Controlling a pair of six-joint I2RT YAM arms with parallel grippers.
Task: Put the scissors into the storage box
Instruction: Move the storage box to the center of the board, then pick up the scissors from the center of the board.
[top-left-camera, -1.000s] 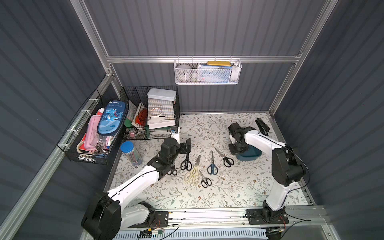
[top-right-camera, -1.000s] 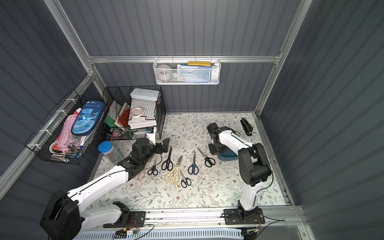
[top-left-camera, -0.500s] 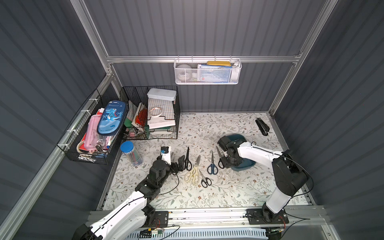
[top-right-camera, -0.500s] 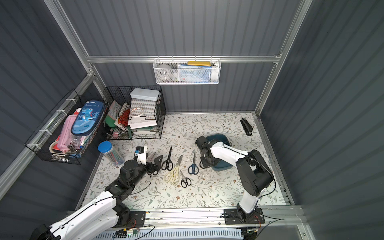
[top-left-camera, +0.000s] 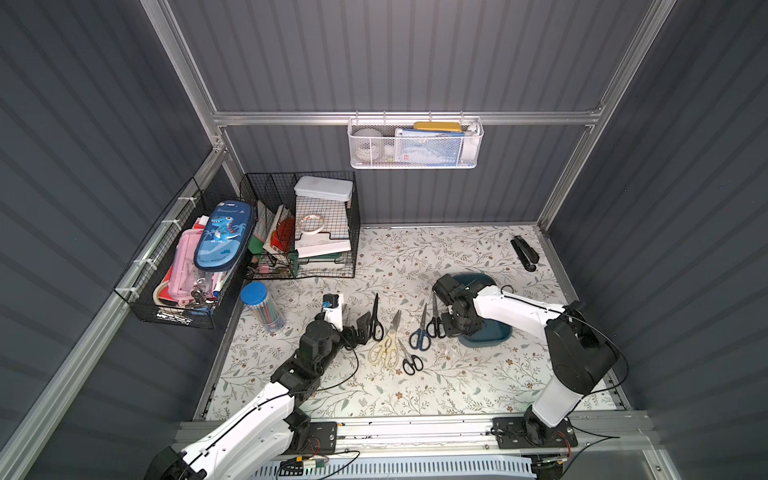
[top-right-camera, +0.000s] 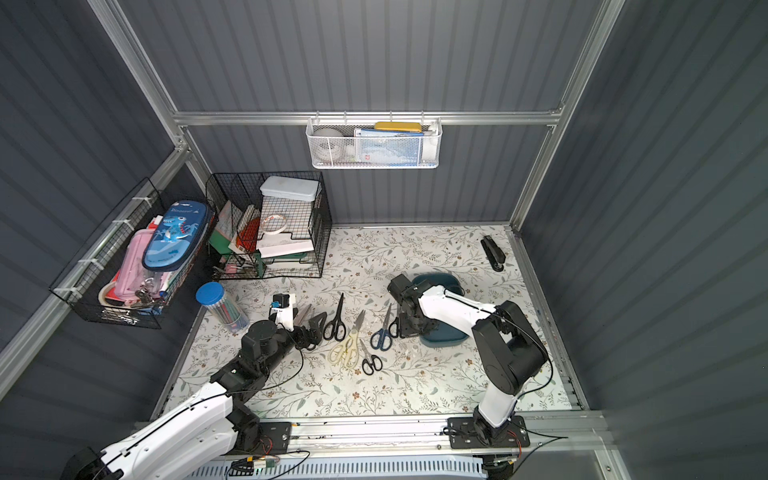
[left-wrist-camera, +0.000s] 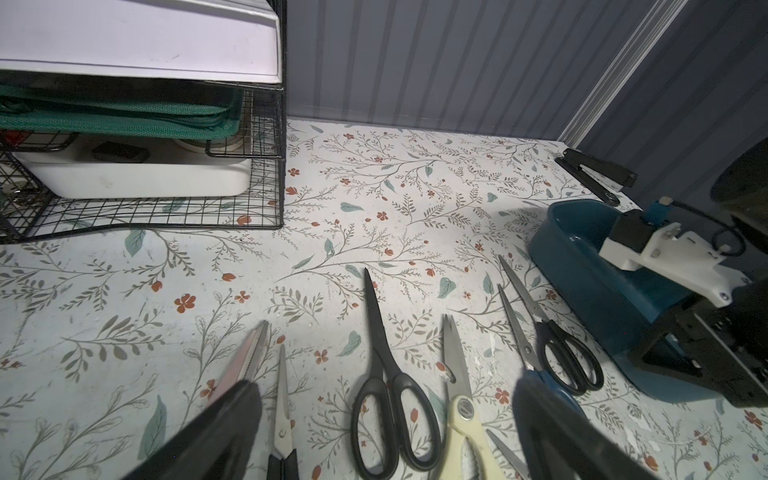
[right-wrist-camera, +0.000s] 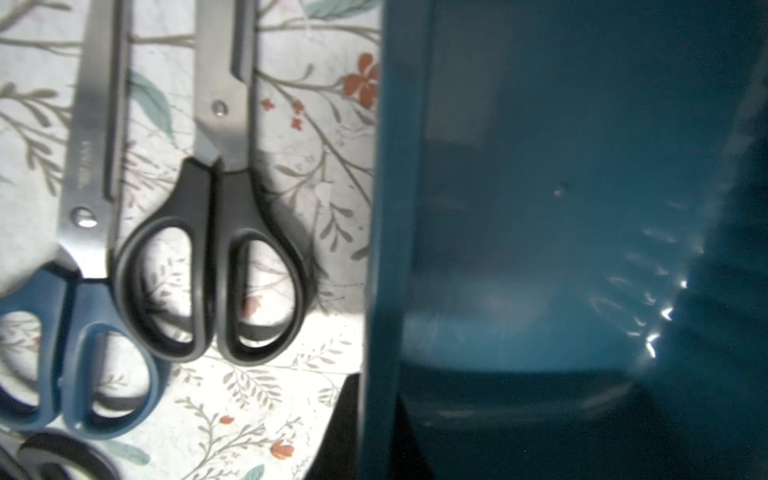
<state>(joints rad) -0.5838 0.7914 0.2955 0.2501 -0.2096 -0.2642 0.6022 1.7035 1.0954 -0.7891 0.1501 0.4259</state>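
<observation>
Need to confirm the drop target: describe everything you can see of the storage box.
The storage box is a shallow, glossy dark-teal plastic tub with rounded corners, sitting on the floral table. What shows of its inside is empty. The right pincer is clamped on its wall; black-handled scissors lie alongside, not touching.

The worktop (top-left-camera: 457, 257) is printed with a floral pattern: grey-green twigs, teal leaves and small red-orange flowers on a pale cream ground. The storage box (left-wrist-camera: 590, 286) is coloured a dark teal-blue. Black-handled scissors (left-wrist-camera: 384, 365) with dark blades, blue-handled scissors (right-wrist-camera: 83, 311) with steel blades and cream shears (left-wrist-camera: 465, 419) are seen. The stapler (top-left-camera: 524, 252) is black; the pencil case (top-left-camera: 222, 235) is blue, printed with a dinosaur.
</observation>
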